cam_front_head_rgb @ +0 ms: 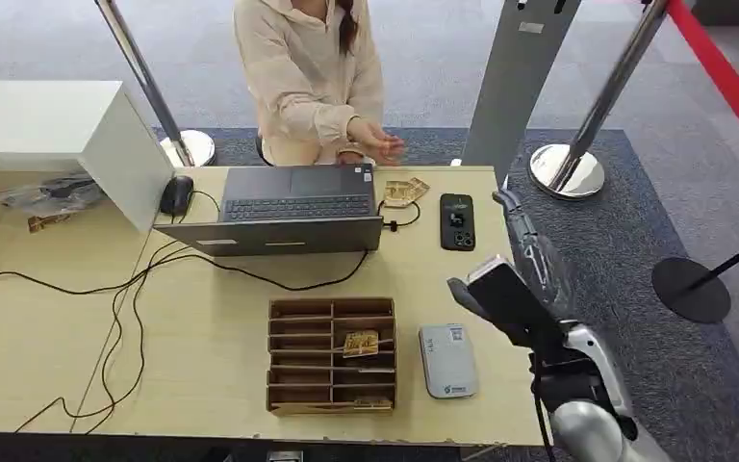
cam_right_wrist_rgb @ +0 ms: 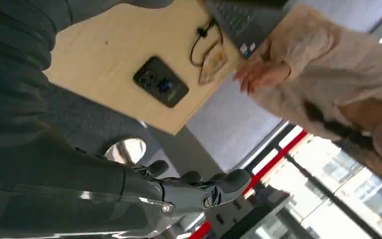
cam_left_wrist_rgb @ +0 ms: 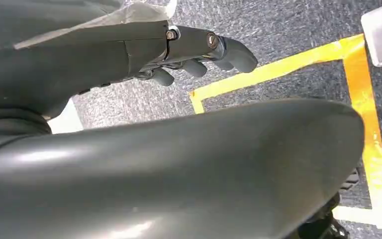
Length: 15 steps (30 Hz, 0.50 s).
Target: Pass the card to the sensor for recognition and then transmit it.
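Note:
A tan card (cam_front_head_rgb: pixel 405 191) lies on the wooden table (cam_front_head_rgb: pixel 202 356) by the laptop's right corner, just below a person's outstretched hand (cam_front_head_rgb: pixel 375 142). The right wrist view shows that card (cam_right_wrist_rgb: pixel 213 63) beside a cable loop. The grey card sensor (cam_front_head_rgb: pixel 447 359) sits near the table's front edge, right of a cardboard organizer (cam_front_head_rgb: pixel 332 356) with more cards (cam_front_head_rgb: pixel 361 343) in its slots. My right hand (cam_front_head_rgb: pixel 529 245) is raised over the table's right edge, fingers (cam_right_wrist_rgb: pixel 199 189) stretched out and holding nothing. My left hand (cam_left_wrist_rgb: pixel 204 55) hangs over the carpet, fingers loosely extended and holding nothing.
An open laptop (cam_front_head_rgb: pixel 289 207) with a mouse (cam_front_head_rgb: pixel 175 195) and trailing black cables stands at the table's far side. A black phone (cam_front_head_rgb: pixel 457 221) lies face down right of it. A person in a beige hoodie (cam_front_head_rgb: pixel 308 67) sits behind. Stanchion posts (cam_front_head_rgb: pixel 566 171) stand on the right.

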Motion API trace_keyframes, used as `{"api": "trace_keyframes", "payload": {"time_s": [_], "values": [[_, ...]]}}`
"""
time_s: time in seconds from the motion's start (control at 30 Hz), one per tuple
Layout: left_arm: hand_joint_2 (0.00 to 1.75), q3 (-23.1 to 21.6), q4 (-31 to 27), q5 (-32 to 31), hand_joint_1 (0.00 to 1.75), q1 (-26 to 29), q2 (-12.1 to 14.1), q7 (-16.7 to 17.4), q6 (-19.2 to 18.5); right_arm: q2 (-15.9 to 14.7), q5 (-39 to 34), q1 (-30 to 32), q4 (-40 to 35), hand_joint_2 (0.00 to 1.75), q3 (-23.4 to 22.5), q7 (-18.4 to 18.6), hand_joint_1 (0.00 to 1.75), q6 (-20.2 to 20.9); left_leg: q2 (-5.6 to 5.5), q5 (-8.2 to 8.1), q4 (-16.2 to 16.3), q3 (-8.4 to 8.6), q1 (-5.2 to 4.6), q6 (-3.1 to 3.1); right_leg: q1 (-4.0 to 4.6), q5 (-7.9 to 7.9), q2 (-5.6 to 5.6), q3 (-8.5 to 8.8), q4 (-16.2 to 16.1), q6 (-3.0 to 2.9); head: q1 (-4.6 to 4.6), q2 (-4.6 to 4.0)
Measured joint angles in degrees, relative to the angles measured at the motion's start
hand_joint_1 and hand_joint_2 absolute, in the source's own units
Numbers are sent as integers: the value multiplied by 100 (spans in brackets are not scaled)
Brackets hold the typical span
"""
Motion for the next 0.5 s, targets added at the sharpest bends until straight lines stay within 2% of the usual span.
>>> {"api": "trace_keyframes", "payload": {"time_s": [0.03,0.07,0.1,0.13,0.23,0.3,0.43,0.5], "values": [[0,0,0,-16,0,-6,7,-7,-11,-27,-179,7,-18,175,31,-88,21,172,0,0,0,0,0,0,0,0,0,1,0,0,2,0],[0,0,0,-44,0,-8,20,-31,-31,-61,-358,13,-40,175,84,-176,44,351,0,0,0,0,0,0,0,0,-1,1,0,0,0,0],[0,0,0,-61,0,-8,33,-37,-37,-81,-510,15,-61,175,155,-223,44,523,0,0,0,0,0,0,0,0,-1,1,0,0,2,0],[0,0,0,-68,0,-8,41,-50,-46,-99,-603,16,-79,175,191,-241,52,607,0,0,0,0,0,0,0,0,-1,1,0,0,0,0],[0,0,0,-103,0,-15,61,-70,-61,-166,-830,9,-127,175,317,-291,42,803,0,0,0,-1,0,0,0,0,-1,1,0,0,0,0],[0,0,0,-123,0,-16,68,-77,-72,-203,-976,-26,-149,175,416,-320,42,963,0,0,0,-1,0,0,0,0,-1,1,1,0,2,0],[0,0,0,-147,0,-19,90,-127,-88,-315,-1131,-166,-219,175,614,-276,51,1282,1,0,0,-1,-1,0,-1,0,-1,1,0,0,2,0],[0,0,0,-149,0,-19,100,-160,-85,-365,-1162,-223,-260,175,691,-219,68,1404,1,0,0,-1,-1,0,-1,0,-1,1,0,0,2,0]]}}
